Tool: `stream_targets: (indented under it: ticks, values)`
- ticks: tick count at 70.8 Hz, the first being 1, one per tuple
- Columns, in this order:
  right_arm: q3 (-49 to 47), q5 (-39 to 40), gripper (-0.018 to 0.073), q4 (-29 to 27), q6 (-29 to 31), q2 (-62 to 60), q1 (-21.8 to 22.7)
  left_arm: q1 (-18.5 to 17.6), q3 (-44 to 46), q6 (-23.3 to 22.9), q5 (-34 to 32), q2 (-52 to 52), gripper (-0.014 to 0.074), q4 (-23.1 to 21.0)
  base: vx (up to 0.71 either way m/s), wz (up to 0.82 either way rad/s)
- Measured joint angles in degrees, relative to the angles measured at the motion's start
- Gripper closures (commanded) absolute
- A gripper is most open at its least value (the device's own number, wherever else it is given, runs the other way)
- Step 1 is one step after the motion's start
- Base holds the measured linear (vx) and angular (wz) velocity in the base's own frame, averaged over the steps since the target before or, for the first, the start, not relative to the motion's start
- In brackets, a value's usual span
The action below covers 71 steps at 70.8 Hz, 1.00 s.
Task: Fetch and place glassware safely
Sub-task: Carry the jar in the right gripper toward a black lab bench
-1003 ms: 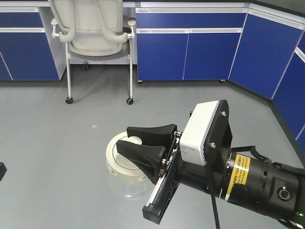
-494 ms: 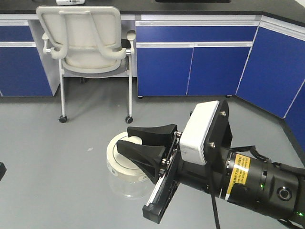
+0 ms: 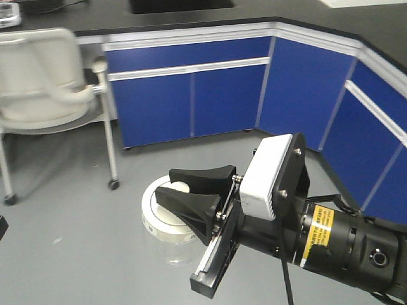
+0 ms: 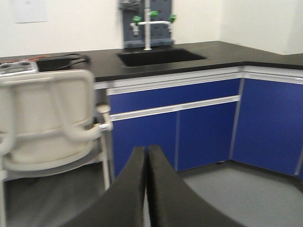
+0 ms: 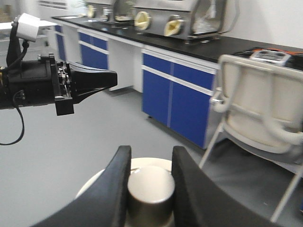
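The glassware is a small clear jar (image 3: 169, 249) with a round cream-white lid (image 3: 154, 210). It hangs above the grey floor in the front view. My right gripper (image 3: 168, 185) is shut on the lid's raised knob (image 5: 150, 185), one black finger on each side of it. In the right wrist view the lid (image 5: 142, 164) shows behind the knob and the glass body is hidden. My left gripper (image 4: 145, 150) is shut with nothing between its fingers, and it points at the cabinets. The same left gripper (image 5: 97, 78) shows at the left of the right wrist view.
A white mesh chair (image 3: 37, 82) stands at the left on castors. Blue cabinets (image 3: 191, 95) under a black counter (image 4: 222, 49) run along the back and turn a corner at the right. A sink (image 4: 161, 56) with green-handled taps is set in the counter.
The whole background has slid left in the front view: the chair went from centre-left to the far left and the cabinet corner came in. The right gripper and jar kept their pose.
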State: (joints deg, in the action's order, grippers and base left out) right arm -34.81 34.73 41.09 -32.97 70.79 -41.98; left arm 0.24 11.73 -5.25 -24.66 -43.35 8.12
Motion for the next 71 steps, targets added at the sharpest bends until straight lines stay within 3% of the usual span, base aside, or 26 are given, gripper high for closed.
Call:
stream_targets:
  ticks: [71]
  values:
    - [0.0, -0.1, 0.0563, 0.0, 0.0, 0.0, 0.0, 0.0, 0.0, 0.0, 0.0, 0.0, 0.0603, -0.1, 0.17, -0.66]
